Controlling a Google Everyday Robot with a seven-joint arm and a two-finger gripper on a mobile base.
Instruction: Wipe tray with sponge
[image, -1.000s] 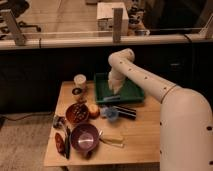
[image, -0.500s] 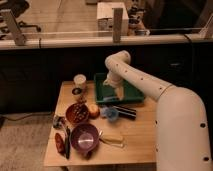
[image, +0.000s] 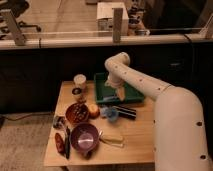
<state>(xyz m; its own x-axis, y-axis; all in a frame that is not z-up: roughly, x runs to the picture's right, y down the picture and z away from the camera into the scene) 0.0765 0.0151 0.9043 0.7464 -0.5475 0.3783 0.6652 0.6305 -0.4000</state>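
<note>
At the far edge of the table (image: 136, 136): tray (image: 105, 89), green, its long axis running side to side across your view. Hand (image: 120, 94): lowered inside the tray, near its middle; you cannot tell whether it is apart or clamped. Sponge: not made out, likely hidden beneath the hand. Bare tray floor lies on the view's left of the hand, along that axis.
</note>
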